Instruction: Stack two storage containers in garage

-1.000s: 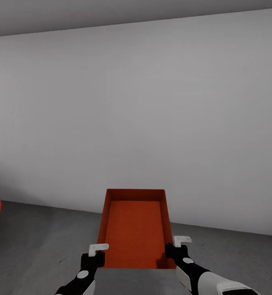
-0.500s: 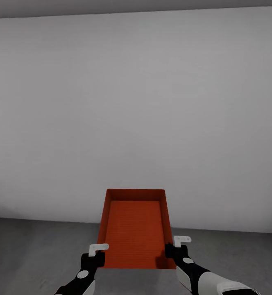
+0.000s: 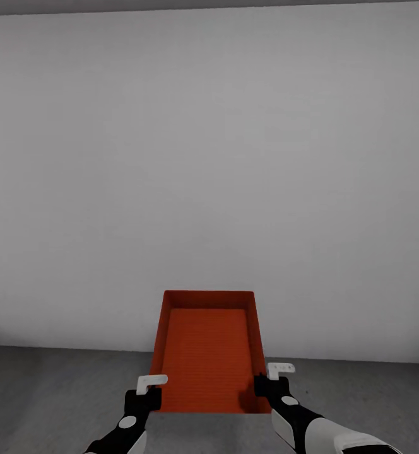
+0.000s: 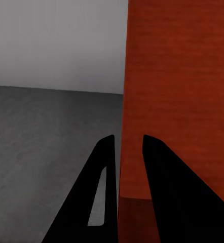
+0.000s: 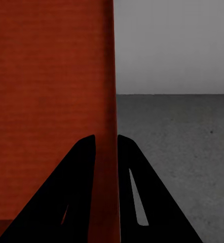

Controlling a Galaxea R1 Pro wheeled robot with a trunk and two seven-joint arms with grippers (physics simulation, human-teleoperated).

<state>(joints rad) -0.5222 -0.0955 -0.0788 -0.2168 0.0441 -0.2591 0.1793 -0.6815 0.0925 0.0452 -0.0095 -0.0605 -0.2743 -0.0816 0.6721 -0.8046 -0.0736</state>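
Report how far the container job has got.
Done: one storage container has reached the garage, over the grey concrete floor. In hand: left gripper and right gripper each clamp a side wall, carrying it. Left: setting it down and stacking; no second container is in view.

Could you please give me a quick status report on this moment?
Left end effector and right end effector each shut on a side wall of the orange-red rectangular bin. Bin held above dark grey concrete floor. Pale grey wall ahead.

Bare wall [image 3: 209,157] ahead, open floor [image 3: 58,384]
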